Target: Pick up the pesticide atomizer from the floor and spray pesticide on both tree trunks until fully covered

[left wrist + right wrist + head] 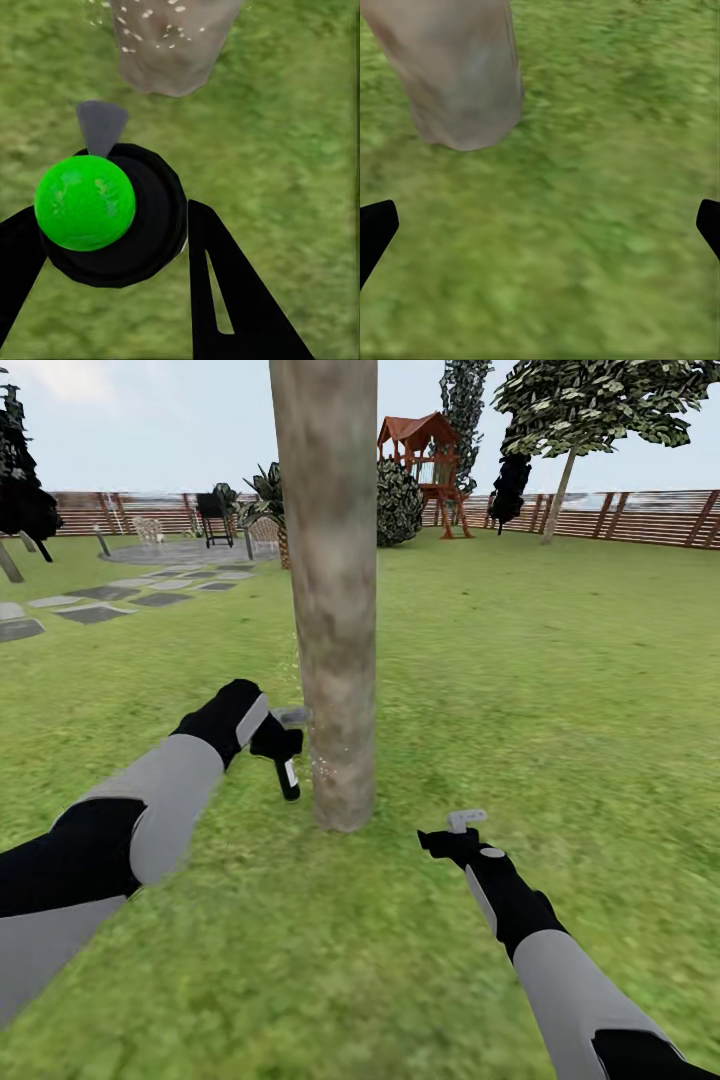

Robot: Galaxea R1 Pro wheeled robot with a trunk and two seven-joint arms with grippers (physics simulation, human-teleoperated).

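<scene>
Left gripper [283,743] is what I'm working with: its fingers are clamped on the pesticide atomizer [288,775], whose black body with the white patch hangs down below my wrist in the head view. On my left wrist view the atomizer [112,217] sits between the two black fingers [225,292], showing a round black body with a bright green ball on top and a grey nozzle aimed toward the tree trunk [174,45]. Pale specks dot the bark there, and in the head view I see similar specks low on the tree trunk [330,590], just beside the nozzle. The nozzle is near the bark but I cannot tell whether it touches.

My right gripper [462,828] hangs low over the lawn [560,690], on the trunk's right side and a little apart from its base. Its black fingertips [376,229] sit at opposite edges of the right wrist view, spread wide with only grass between them, and the trunk's foot [457,75] stands beyond.

Outward, open grass runs on both sides of the trunk. Stepping stones [110,595] lie far left, a red play tower [428,465] and the slatted fence [620,515] bound the back, with a second tree [590,420] near that fence.
</scene>
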